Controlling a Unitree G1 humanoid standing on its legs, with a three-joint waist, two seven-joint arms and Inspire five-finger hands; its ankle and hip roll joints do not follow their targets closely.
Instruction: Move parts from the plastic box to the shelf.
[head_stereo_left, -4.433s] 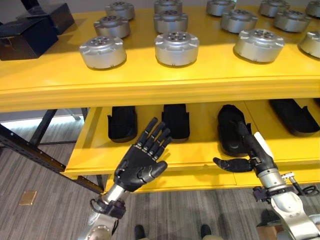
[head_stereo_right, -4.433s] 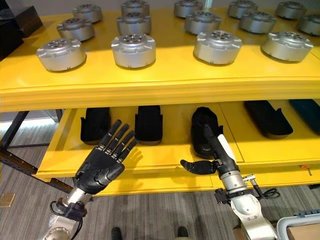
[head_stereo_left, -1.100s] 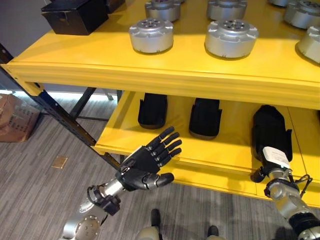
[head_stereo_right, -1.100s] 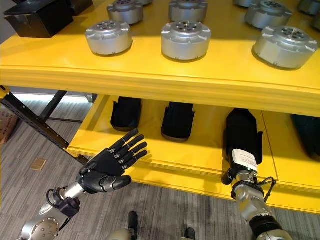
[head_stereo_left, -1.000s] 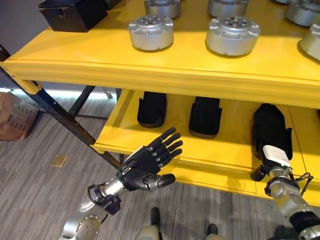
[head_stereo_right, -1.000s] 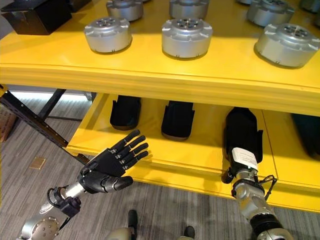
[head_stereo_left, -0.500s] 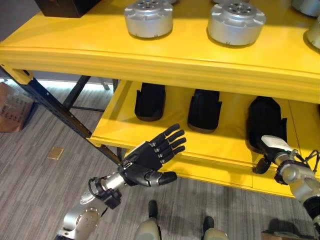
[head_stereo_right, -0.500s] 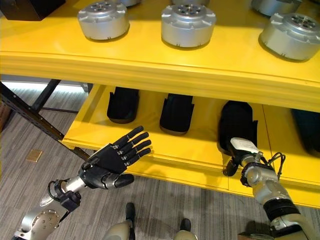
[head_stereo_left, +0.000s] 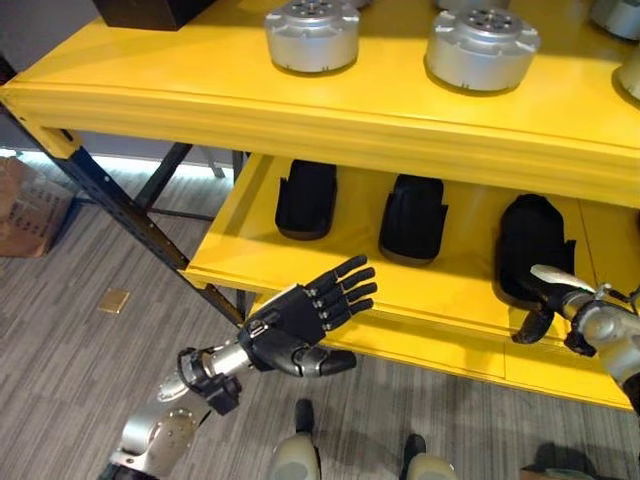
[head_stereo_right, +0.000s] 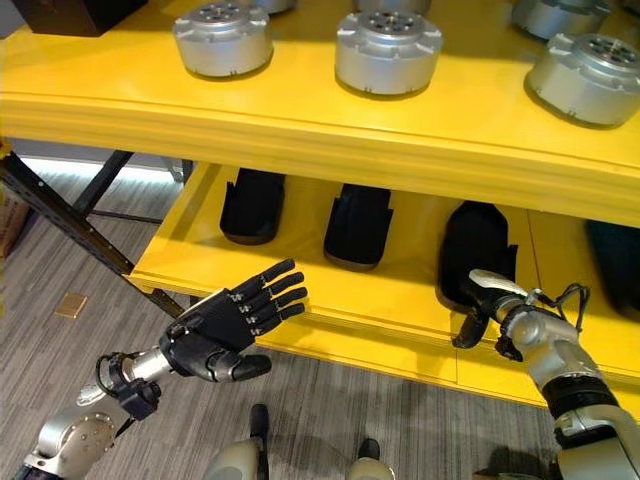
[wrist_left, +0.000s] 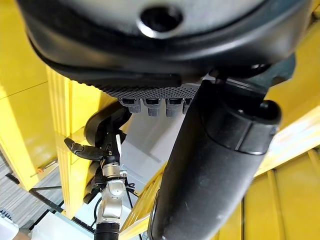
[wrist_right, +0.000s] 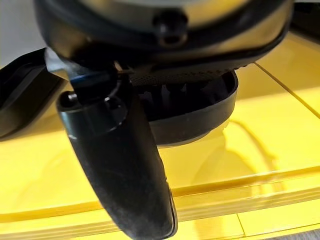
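Note:
Three black moulded parts lie in a row on the yellow lower shelf (head_stereo_left: 440, 295): one on the left (head_stereo_left: 305, 197), one in the middle (head_stereo_left: 413, 215) and one on the right (head_stereo_left: 530, 243). My right hand (head_stereo_right: 492, 297) hovers at the near end of the right part (wrist_right: 200, 117), open, thumb spread downward, holding nothing. I cannot tell whether its fingers touch the part. My left hand (head_stereo_left: 300, 322) floats in front of the lower shelf's edge, open with straight fingers and empty. Its thumb (wrist_left: 215, 165) fills the left wrist view.
Silver round parts (head_stereo_left: 312, 30) (head_stereo_left: 482, 45) stand on the yellow upper shelf (head_stereo_left: 300, 110), with a black box (head_stereo_left: 150, 8) at its far left. A dark diagonal frame bar (head_stereo_left: 110, 200) runs down the shelf's left side. A cardboard box (head_stereo_left: 25, 205) sits on the floor.
My right hand has come down from above to the near end of the right black part. The left hand has stayed open, drifting slightly. The camera has shifted.

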